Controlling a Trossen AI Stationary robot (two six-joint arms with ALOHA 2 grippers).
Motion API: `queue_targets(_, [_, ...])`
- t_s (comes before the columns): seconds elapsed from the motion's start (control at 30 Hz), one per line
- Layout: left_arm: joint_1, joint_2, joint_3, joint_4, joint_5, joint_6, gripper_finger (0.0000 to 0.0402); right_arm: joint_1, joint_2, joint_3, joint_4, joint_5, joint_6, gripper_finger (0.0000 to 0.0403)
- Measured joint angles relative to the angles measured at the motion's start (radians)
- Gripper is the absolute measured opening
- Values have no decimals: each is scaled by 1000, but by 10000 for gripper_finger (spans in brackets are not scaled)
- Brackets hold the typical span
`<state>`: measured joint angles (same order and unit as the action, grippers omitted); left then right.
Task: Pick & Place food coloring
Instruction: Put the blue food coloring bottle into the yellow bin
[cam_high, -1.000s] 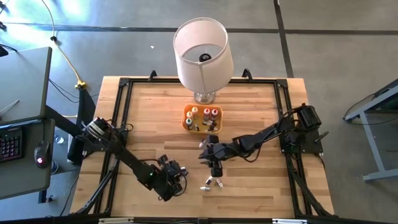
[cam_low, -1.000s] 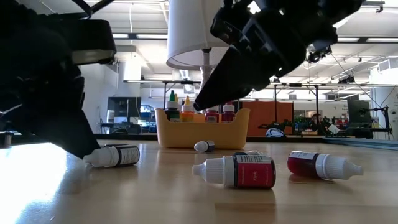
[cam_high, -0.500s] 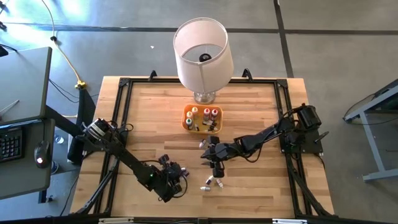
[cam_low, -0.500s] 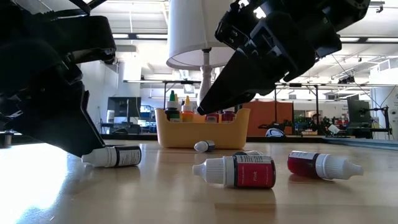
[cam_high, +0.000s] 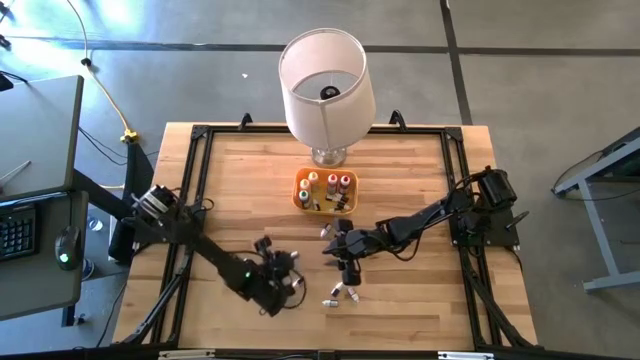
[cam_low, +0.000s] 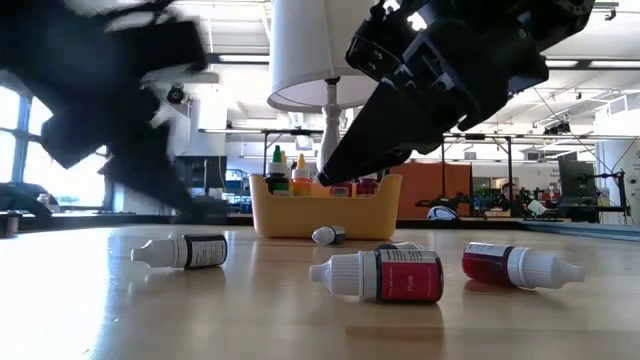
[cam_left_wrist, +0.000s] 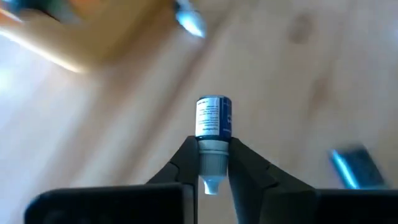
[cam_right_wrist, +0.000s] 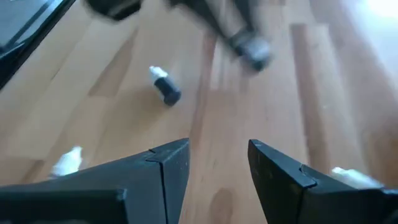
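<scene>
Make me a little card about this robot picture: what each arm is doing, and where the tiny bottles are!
Left gripper: jaws shut on a blue-labelled bottle, at its neck
Right gripper: jaws open, empty, above the table
Orange tray: bottles standing inside
Loose on the table: at least three bottles lying down, including a red-labelled bottle
Lamp: behind the tray
</scene>
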<state>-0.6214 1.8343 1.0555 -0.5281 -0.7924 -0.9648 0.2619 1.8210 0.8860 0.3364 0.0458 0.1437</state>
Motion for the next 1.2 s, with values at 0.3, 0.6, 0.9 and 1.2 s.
queue_targets(0.3, [258,-24,100,10,-29,405,51,1,0,0,-128,-107,43,156])
queue_targets(0.6, [495,-16,130,199,70,671,59,0,-2,1,-250,-105,115,156])
queue_targets(0.9, [556,-16,133,241,189,672,135,1,-1,0,-318,-98,106,156])
queue_targets(1.2, [504,-30,351,-127,231,671,135,6,-1,2,-311,-61,10,156])
